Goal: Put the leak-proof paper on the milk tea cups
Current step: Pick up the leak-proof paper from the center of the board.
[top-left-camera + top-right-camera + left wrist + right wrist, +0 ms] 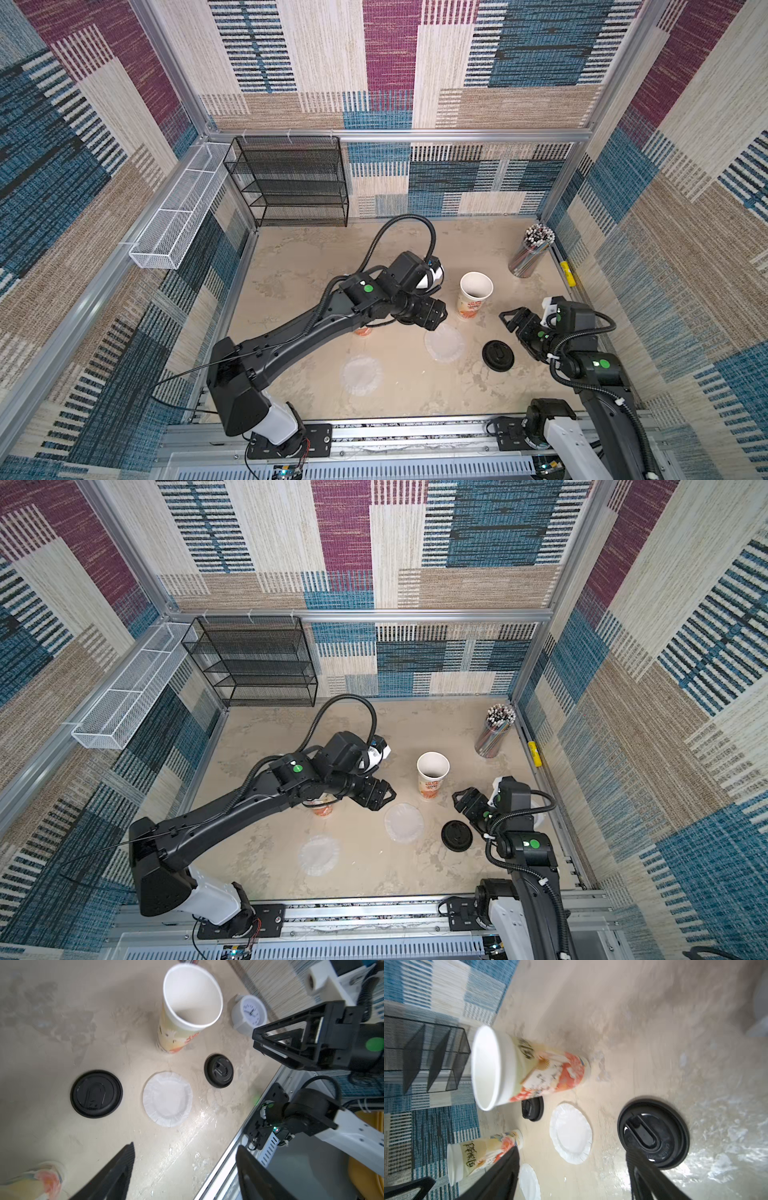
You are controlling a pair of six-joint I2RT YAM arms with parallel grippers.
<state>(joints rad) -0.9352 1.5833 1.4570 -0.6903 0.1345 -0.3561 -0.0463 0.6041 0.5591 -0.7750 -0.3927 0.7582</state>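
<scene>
One milk tea cup [476, 295] [432, 775] stands upright and empty mid-table, its white rim and orange print clear in the left wrist view [190, 1007]. The other cup [322, 806] [483, 1155] is largely covered by the left arm. Two leak-proof paper discs lie flat on the table, one [444, 343] [167, 1099] [571, 1133] in front of the open cup, the other [360, 375] [529, 1182] nearer the front left. My left gripper [436, 316] [186, 1147] hovers open over the farther disc's back edge, holding nothing. My right gripper [513, 320] [572, 1150] is open and empty beside a black lid.
A black lid [498, 354] [653, 1133] lies right of the discs, and another lid [96, 1094] lies near the covered cup. A white clock [249, 1014] sits by the right wall. A tumbler of straws [532, 251] stands back right, a black mesh rack [291, 183] back left.
</scene>
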